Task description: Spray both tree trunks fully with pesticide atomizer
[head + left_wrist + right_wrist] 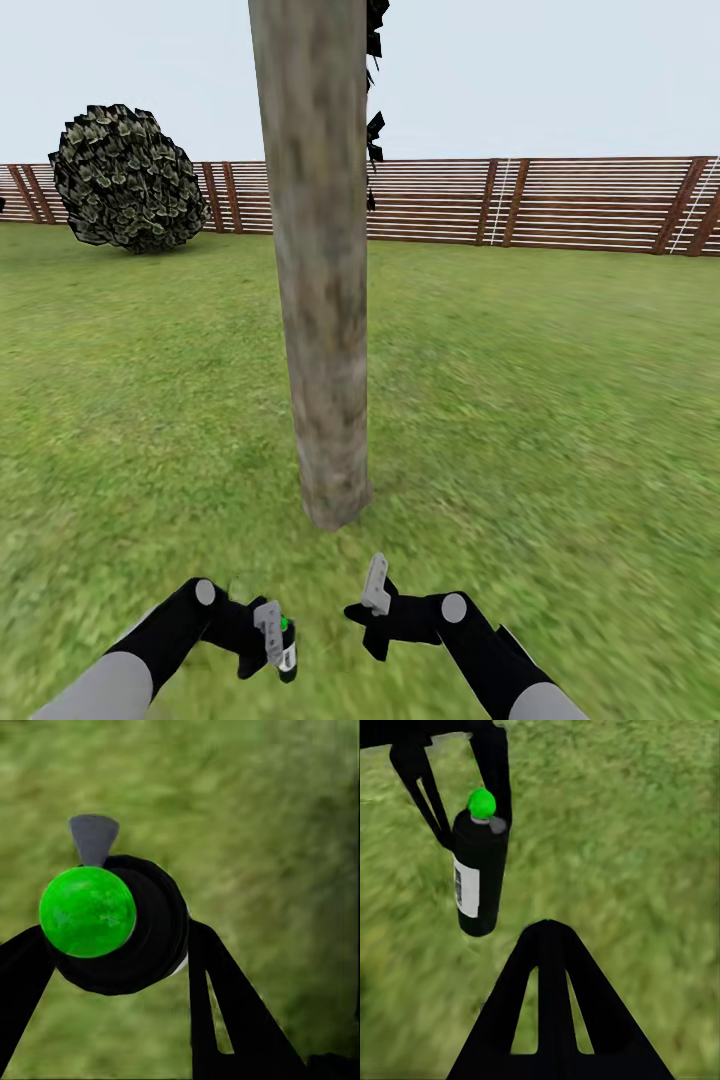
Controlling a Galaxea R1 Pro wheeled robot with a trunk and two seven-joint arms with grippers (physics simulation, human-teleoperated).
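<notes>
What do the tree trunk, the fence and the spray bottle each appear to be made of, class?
Tree trunk: rough bark, mottled grey-brown, matte. Fence: probably wood, brown horizontal slats between darker posts. Pesticide atomizer: likely smooth plastic, dark body, white label, glossy green cap; held in the left gripper.

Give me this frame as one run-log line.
stage: at tree | left gripper: shut on pesticide atomizer | right gripper: holds nothing | tree trunk: directly ahead on lawn, no visible spray
</notes>
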